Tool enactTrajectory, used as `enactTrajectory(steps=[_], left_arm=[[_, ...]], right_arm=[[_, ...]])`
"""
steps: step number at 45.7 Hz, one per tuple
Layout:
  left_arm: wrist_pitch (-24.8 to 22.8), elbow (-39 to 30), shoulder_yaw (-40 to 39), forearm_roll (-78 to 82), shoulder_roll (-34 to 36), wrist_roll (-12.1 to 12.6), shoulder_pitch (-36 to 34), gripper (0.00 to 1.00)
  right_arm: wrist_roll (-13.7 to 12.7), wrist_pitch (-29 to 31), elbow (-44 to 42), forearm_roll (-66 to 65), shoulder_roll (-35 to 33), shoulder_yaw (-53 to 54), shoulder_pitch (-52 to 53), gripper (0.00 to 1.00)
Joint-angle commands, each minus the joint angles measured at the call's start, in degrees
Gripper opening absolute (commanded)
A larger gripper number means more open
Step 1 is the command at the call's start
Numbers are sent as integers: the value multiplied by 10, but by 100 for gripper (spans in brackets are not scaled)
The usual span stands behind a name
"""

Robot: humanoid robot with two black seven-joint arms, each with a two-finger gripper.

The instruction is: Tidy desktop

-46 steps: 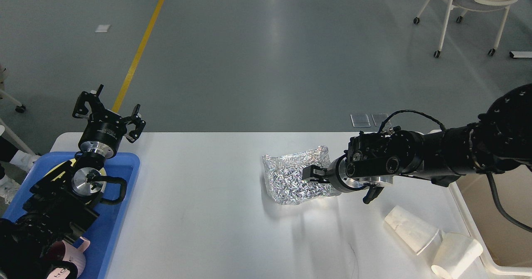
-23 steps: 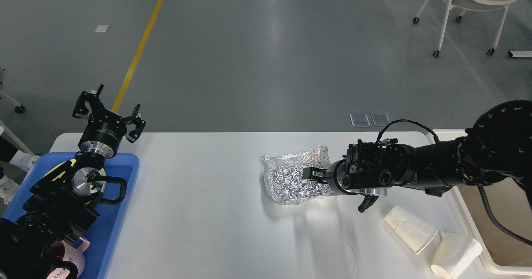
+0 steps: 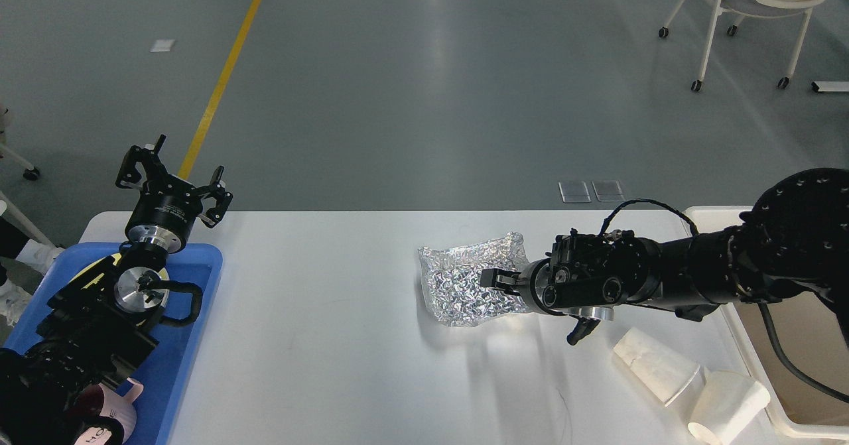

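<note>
In the head view, the white tabletop (image 3: 331, 339) filled the near half of the scene, running from the blue tray (image 3: 179, 372) at its left edge to the cream bin (image 3: 789, 418) at its right. A crumpled foil bag (image 3: 467, 286) lay right of centre. Two paper cups (image 3: 656, 365) lay on their sides near the right front, just beside the bin.

Over the last second the right arm had dropped lower and drawn its elbow back toward the bin, while the right end effector (image 3: 499, 279) stayed at the foil bag's right edge. One finger showed touching or overlapping the foil; the other hung below the wrist, so the pair looked spread, though whether the foil was already pinched could not be told. The bag itself had not shifted. That suggested the grasp was being lined up rather than finished, and the clearing of the tabletop had barely started: foil and both cups were not yet binned.

The left end effector (image 3: 174, 183) had not moved; it hung spread and empty above the tray's far end.

As for writing, a pink mug (image 3: 109, 425) at the near left corner of the tray carried dark letters, seemingly "HO", cut off by the frame. Small print on the left wrist collar was too fine to read.
</note>
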Motion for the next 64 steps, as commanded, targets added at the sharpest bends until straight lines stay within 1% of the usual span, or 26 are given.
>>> enactTrajectory(steps=[1, 24, 30, 36, 56, 60, 64], left_arm=[[0, 0, 0, 0, 0, 0, 0, 99], [0, 0, 0, 0, 0, 0, 1, 100], [0, 0, 0, 0, -1, 0, 0, 99], [0, 0, 0, 0, 0, 0, 0, 100], [0, 0, 0, 0, 0, 0, 0, 99], [0, 0, 0, 0, 0, 0, 0, 100], [0, 0, 0, 0, 0, 0, 0, 99]], right_arm=[[0, 0, 1, 1, -1, 0, 0, 99], [0, 0, -2, 3, 5, 6, -15, 100], [0, -4, -5, 4, 20, 12, -23, 100], [0, -16, -21, 5, 26, 12, -26, 100], [-2, -20, -66, 11, 44, 16, -63, 99], [-4, -25, -79, 11, 44, 30, -84, 95], [-4, -26, -81, 18, 40, 46, -94, 73]])
